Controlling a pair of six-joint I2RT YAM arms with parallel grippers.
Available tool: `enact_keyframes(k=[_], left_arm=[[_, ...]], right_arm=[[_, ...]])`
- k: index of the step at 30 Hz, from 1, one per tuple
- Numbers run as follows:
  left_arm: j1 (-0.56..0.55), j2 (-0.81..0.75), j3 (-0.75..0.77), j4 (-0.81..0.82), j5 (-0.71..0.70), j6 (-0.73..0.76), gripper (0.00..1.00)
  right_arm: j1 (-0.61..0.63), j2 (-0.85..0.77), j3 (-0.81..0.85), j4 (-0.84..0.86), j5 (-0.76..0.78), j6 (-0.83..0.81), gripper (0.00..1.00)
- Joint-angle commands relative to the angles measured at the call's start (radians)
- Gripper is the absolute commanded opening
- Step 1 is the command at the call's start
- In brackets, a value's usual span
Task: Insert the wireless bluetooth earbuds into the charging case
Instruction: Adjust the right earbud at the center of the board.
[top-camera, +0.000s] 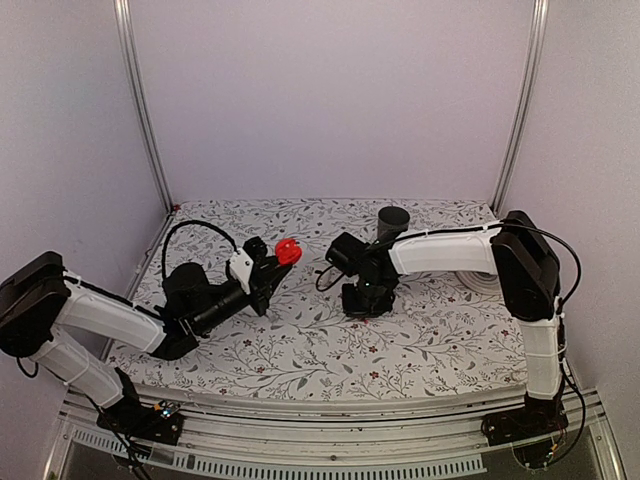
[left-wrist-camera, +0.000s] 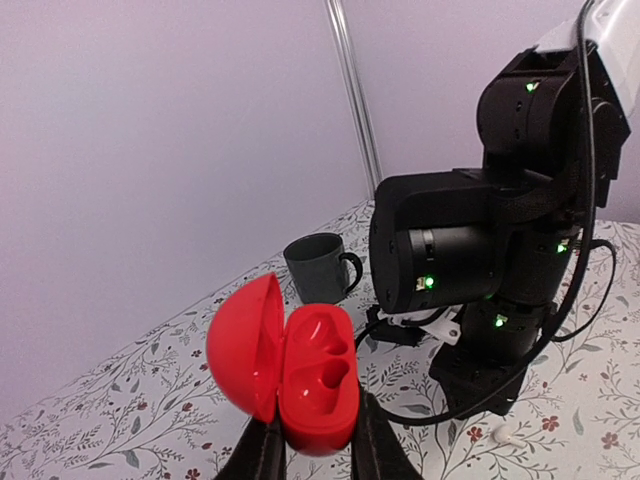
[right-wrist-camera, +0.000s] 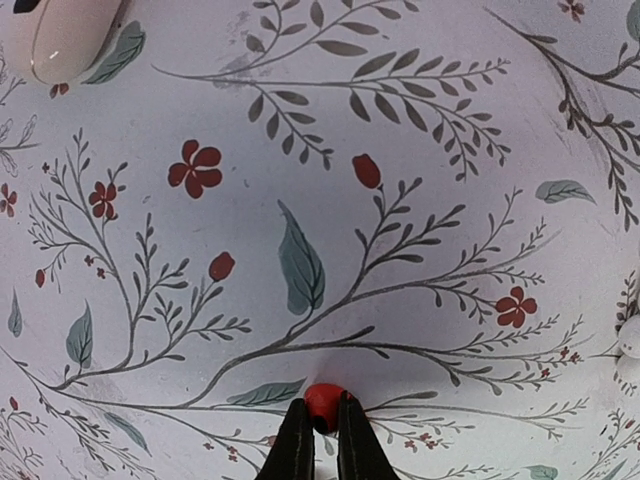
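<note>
Floral cloth (right-wrist-camera: 400, 150) covered the table under lilac walls. My left claw (left-wrist-camera: 318, 440) was clamped on the foot of the red charging case (left-wrist-camera: 315, 385), held off the cloth near the grey mug (left-wrist-camera: 318, 265). Its lid hung open to the left, and both hollows were empty, so nothing was seated yet. The case's long axis ran up in line with my fingers, its open face turned back toward my left wrist. My right claw (right-wrist-camera: 318, 422), down at the cloth, was pinched on a small red piece (right-wrist-camera: 322, 400), an earbud I judged. The other I could not pick out.
</note>
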Motion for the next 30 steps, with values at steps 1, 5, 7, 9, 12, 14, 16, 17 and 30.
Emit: enact_keyframes(k=[1,5,7,9,12,14,16,17,30], left_arm=[[0.011,0.031,0.035,-0.004,0.008,-0.007,0.0],[0.011,0.063,0.044,-0.005,0.028,-0.018,0.0],[0.011,0.083,0.05,0.004,0.036,-0.031,0.0],[0.015,0.105,0.06,0.006,0.039,-0.046,0.0],[0.025,0.136,0.071,0.02,0.047,-0.069,0.0],[0.033,0.15,0.076,0.026,0.066,-0.083,0.0],[0.036,0.158,0.081,0.026,0.077,-0.093,0.0],[0.038,0.16,0.08,0.027,0.085,-0.095,0.0],[0.042,0.127,0.058,0.016,0.097,-0.097,0.0]], right_arm=[[-0.011,-0.048,-0.076,0.083,-0.003,-0.047,0.06],[-0.017,-0.115,-0.126,0.16,0.004,-0.093,0.06],[-0.024,-0.157,-0.173,0.212,-0.001,-0.111,0.06],[-0.035,-0.199,-0.218,0.263,-0.004,-0.124,0.07],[-0.054,-0.244,-0.268,0.312,-0.018,-0.142,0.08],[-0.056,-0.26,-0.287,0.336,-0.027,-0.162,0.08],[-0.058,-0.26,-0.289,0.337,-0.036,-0.173,0.07],[-0.058,-0.261,-0.294,0.344,-0.048,-0.193,0.08],[-0.118,-0.335,-0.536,0.661,-0.251,-0.38,0.58]])
